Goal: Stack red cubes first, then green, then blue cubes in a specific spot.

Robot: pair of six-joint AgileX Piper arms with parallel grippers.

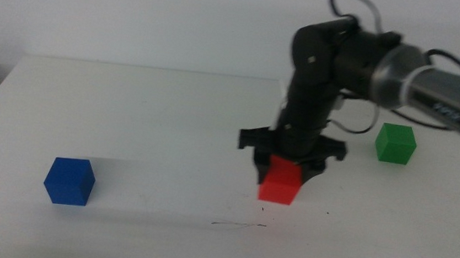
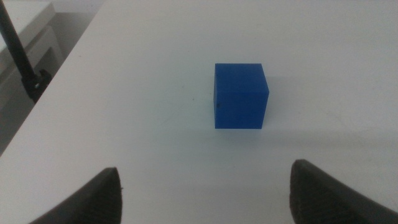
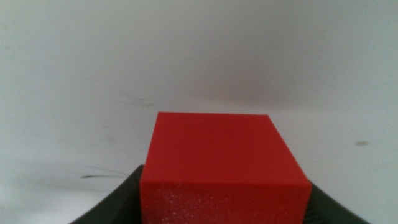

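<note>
Gripping the red cube [image 1: 281, 182] at desk centre, the right tool [image 1: 288, 162] holds it just at one o'clock of the pen stroke [image 1: 238, 225]; no cube is yet on that mark. The green cube [image 1: 395, 143] waits at two o'clock, the blue cube [image 1: 69, 180] at nine, before the left tool [image 2: 205, 196], spread and empty.

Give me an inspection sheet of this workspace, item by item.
Surface: white table, a thin dark pen stroke near its front.
Job's things: red cube behind the stroke; green cube far right; blue cube left.
Clutter: nothing seen.
Grippers: right gripper shut on the red cube; left gripper open, short of the blue cube.
Cables: black cable looping off the right arm.
Surroundings: white wall behind.
</note>
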